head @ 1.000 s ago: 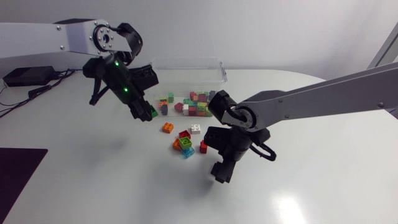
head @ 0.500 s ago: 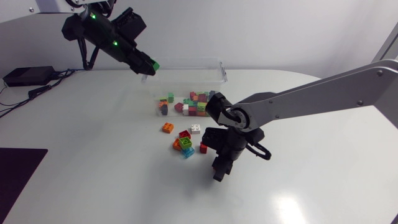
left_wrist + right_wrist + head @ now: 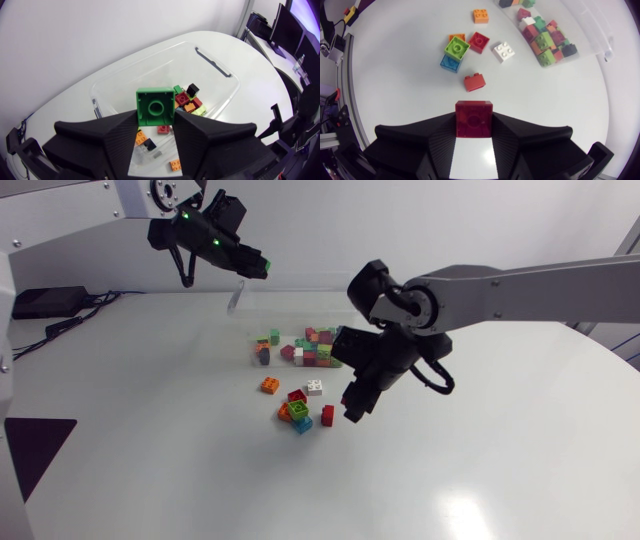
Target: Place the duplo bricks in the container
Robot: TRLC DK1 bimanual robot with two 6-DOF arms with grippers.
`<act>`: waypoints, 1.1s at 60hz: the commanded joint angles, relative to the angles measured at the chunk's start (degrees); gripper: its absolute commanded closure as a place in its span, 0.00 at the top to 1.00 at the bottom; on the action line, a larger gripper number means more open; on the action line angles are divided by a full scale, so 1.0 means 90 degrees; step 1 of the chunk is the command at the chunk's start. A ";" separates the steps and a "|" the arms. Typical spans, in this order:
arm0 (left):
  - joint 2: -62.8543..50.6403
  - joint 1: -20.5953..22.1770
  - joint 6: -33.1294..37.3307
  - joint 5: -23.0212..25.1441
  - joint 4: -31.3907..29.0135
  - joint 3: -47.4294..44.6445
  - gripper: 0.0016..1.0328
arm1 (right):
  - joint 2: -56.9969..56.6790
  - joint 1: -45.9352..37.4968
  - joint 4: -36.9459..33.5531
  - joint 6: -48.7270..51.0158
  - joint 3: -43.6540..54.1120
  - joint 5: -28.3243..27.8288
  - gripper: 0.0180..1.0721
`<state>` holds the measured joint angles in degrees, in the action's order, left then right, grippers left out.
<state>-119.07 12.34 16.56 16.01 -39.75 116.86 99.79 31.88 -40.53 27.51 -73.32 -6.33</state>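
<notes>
My left gripper [image 3: 262,267] hangs high over the back left corner of the clear container [image 3: 300,305], shut on a green duplo brick [image 3: 267,268]. In the left wrist view the green brick [image 3: 155,106] sits between the fingers, with the container [image 3: 215,62] and several bricks inside it below. My right gripper [image 3: 354,404] is above the table just right of the loose bricks, shut on a dark red brick [image 3: 474,118]. Ahead of it lie a red brick [image 3: 474,82], a green brick [image 3: 457,48] and a white brick [image 3: 503,51].
More loose bricks lie in front of the container: an orange brick [image 3: 270,385], a red one [image 3: 297,395], a blue one [image 3: 303,424]. A heap of mixed bricks [image 3: 305,350] fills the container's near part. A black box with cables [image 3: 45,300] sits far left.
The left arm has swung up and to the right with the green brick, from beside the container to above it. The right gripper has shut on a dark red brick and lifted it.
</notes>
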 commanded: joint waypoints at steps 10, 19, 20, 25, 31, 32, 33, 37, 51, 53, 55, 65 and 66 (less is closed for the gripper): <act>-0.0530 0.0065 -0.0638 -0.0568 0.0510 0.0238 0.80 | -0.0287 -0.0290 -0.0194 0.0039 -0.0691 -0.0244 0.29; 0.0134 0.0035 -0.0775 -0.0822 0.0510 -0.0533 0.91 | -0.0297 -0.0446 -0.0174 -0.0136 -0.1209 -0.0332 0.29; 0.0290 0.0035 -0.0795 -0.0871 0.0510 -0.0699 0.91 | -0.0287 -0.0466 -0.0135 -0.0175 -0.1277 -0.0342 0.29; 0.0827 -0.0033 -0.0990 -0.0910 0.0481 -0.1373 0.91 | -0.0199 -0.0524 -0.0057 -0.0302 -0.1580 -0.0332 0.29; 0.1364 -0.0131 -0.1107 -0.0939 0.0159 -0.2174 0.91 | 0.0016 -0.0573 0.0080 -0.0498 -0.2059 -0.0342 0.30; 0.1481 -0.0140 -0.1107 -0.0939 0.0149 -0.2349 0.91 | 0.0065 -0.0583 0.0080 -0.0537 -0.2166 -0.0342 0.30; 0.1569 -0.0180 -0.1117 -0.0939 0.0149 -0.2467 0.91 | 0.0104 -0.0583 0.0090 -0.0566 -0.2234 -0.0332 0.30; 0.1989 -0.0258 -0.1127 -0.0949 0.0129 -0.3033 0.90 | 0.0260 -0.0593 0.0178 -0.0674 -0.2537 -0.0332 0.30; 0.2810 -0.0131 -0.1215 -0.1154 0.0246 -0.4781 0.90 | 0.0934 -0.0573 0.0256 -0.0898 -0.3533 -0.0332 0.30; 0.2810 -0.0033 -0.1303 -0.1261 0.0373 -0.4996 0.90 | 0.1012 -0.0573 0.0344 -0.0937 -0.3611 -0.0342 0.30; 0.2810 0.0026 -0.1381 -0.1291 0.0491 -0.5152 0.90 | 0.1090 -0.0573 0.0441 -0.0996 -0.3689 -0.0332 0.30; 0.2829 0.0514 -0.1664 -0.1652 0.1203 -0.5894 0.90 | 0.1412 -0.0593 0.1017 -0.1172 -0.3885 -0.0313 0.30; 0.2819 0.0553 -0.1693 -0.1711 0.1330 -0.5963 0.90 | 0.1452 -0.0603 0.1066 -0.1181 -0.3894 -0.0313 0.30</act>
<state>-94.50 15.75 3.70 1.80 -30.30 65.60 110.50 26.83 -32.99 18.81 -106.72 -9.19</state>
